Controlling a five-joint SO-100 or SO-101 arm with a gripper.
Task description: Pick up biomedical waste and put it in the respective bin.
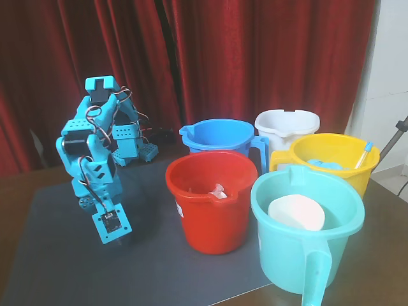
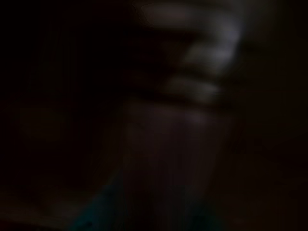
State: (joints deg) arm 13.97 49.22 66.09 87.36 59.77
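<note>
Behind your setup hung a deep red curtain [image 1: 255, 57], and a dark mat [image 1: 57, 255] covered the brown table [image 1: 19, 185] in the fixed view. Your teal arm [image 1: 95, 146] stood folded at the left of the frame, its end effector [image 1: 113, 237] pointed down at the mat, low and close to the surface. You could not tell from that view whether it was open or closed, since the wrist camera plate hid the tips. The wrist view gave you almost nothing: it was nearly black and blurred, with only a pale smear at upper centre.

Five buckets clustered at the right of the fixed frame. The red bucket [image 1: 210, 217] sat at centre, with a small white label low on its left side and something small and pale [image 1: 218, 191] showing inside just over its near rim; whether that was the syringe you could not tell. The blue bucket [image 1: 220, 140] stood just behind it, the white bucket [image 1: 287, 124] further back right, and the yellow bucket [image 1: 331, 162] at right, with a thin stick [image 1: 363, 153] leaning on its rim. The teal bucket [image 1: 306, 255] was nearest, lower right, holding a white rounded object [image 1: 296, 213].
</note>
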